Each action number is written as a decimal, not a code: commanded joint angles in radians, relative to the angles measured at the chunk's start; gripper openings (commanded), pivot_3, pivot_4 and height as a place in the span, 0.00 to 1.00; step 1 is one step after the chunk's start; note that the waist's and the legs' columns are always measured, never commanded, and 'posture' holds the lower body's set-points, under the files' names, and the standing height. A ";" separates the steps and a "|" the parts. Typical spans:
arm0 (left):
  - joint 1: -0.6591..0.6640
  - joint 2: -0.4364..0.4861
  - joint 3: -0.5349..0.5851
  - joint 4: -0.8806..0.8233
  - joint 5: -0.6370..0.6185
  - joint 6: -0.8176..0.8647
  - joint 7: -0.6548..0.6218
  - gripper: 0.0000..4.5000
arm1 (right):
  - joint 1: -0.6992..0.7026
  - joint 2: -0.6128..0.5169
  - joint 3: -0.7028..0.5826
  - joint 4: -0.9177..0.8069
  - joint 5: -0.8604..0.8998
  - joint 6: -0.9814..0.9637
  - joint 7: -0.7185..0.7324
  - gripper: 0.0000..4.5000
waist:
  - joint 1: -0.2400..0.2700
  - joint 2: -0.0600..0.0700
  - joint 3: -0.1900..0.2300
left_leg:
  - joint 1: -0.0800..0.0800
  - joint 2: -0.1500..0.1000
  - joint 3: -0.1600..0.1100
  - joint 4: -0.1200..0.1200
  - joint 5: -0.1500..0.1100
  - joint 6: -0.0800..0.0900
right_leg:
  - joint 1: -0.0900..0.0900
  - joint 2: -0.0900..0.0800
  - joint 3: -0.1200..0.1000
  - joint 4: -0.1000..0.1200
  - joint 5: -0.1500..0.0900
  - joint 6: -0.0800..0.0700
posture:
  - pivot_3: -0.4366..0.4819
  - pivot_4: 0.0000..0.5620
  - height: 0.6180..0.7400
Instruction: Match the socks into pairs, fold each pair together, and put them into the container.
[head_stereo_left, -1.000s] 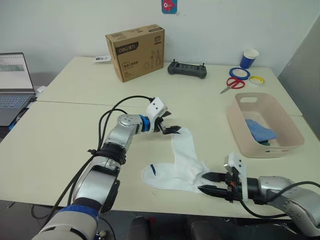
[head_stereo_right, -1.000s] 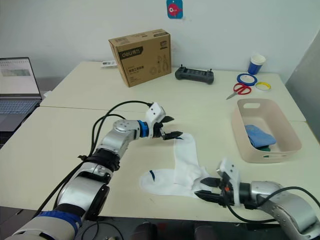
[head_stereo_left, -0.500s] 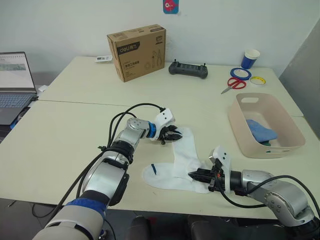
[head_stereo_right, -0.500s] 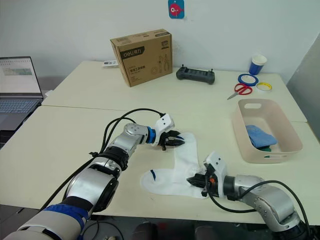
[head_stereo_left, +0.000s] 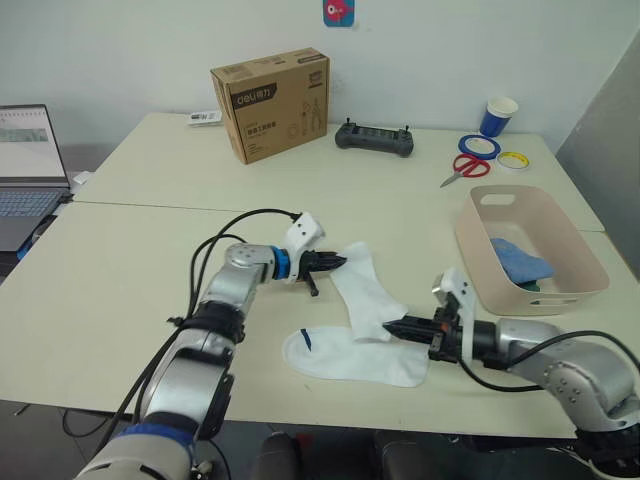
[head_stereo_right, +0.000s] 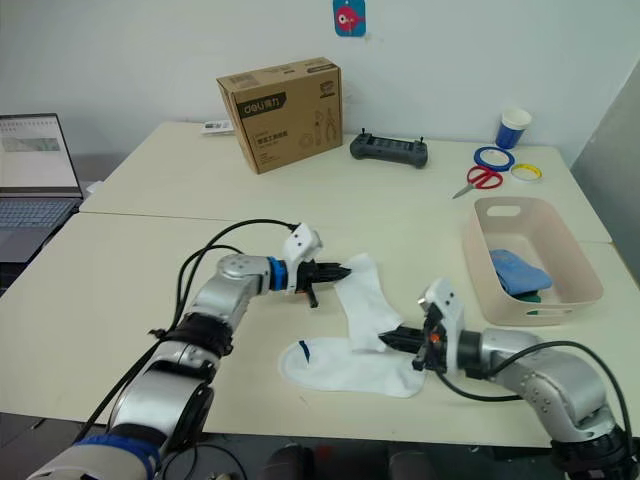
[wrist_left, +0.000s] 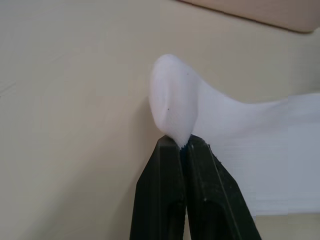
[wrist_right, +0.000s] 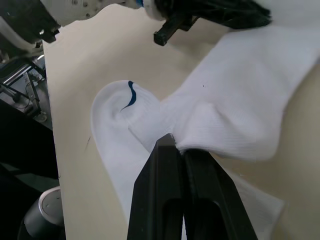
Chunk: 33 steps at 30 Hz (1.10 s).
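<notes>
Two white socks lie at the table's front middle. The lower sock (head_stereo_left: 345, 362), with a small dark mark near its toe, rests flat. The upper sock (head_stereo_left: 365, 285) is stretched between my grippers, held a little off the table. My left gripper (head_stereo_left: 339, 261) is shut on its far end, pinching a fold of sock (wrist_left: 175, 110). My right gripper (head_stereo_left: 389, 326) is shut on its near end, the fabric (wrist_right: 235, 115) bunching at the fingertips. The pink container (head_stereo_left: 478, 252) stands at the right with a light blue sock (head_stereo_left: 520, 262) and a bit of dark green sock (head_stereo_left: 535, 287) inside.
A brown cardboard box (head_stereo_left: 270, 105), a black controller (head_stereo_left: 374, 138), red scissors (head_stereo_left: 462, 167), tape rolls (head_stereo_left: 480, 146) and a blue cup (head_stereo_left: 498, 116) stand along the back. A laptop (head_stereo_left: 25, 170) sits at the far left.
Both grippers have shut on the ends of the upper white sock. It has been lifted and pulled partly off the lower sock, which stays flat.
</notes>
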 joint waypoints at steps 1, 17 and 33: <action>0.094 0.025 0.047 -0.322 -0.071 0.201 0.073 0.01 | -0.083 -0.026 -0.046 0.032 0.044 0.044 0.021 0.00 | 0.000 0.000 0.000 | 0.000 0.000 0.000 0.000 0.000 0.000 | 0.000 0.000 -0.001 0.000 0.000 0.000 | 0.48 0.27 1.00; 0.545 -0.293 0.120 -0.834 -0.084 0.371 0.708 0.01 | -0.341 -0.053 0.188 0.545 -0.168 -0.002 0.289 0.00 | 0.013 0.000 0.000 | 0.001 -0.001 0.001 0.002 0.000 0.000 | 0.002 -0.002 0.001 -0.001 0.002 0.003 | 0.48 0.27 1.00; 0.528 0.019 0.338 -0.775 -0.246 0.408 0.573 0.80 | -0.171 -0.100 -0.045 0.247 -0.187 -0.143 0.271 0.71 | 0.012 0.000 0.000 | 0.001 -0.001 0.001 0.000 0.000 0.000 | 0.000 -0.001 0.000 -0.001 0.001 0.003 | 0.48 0.27 1.00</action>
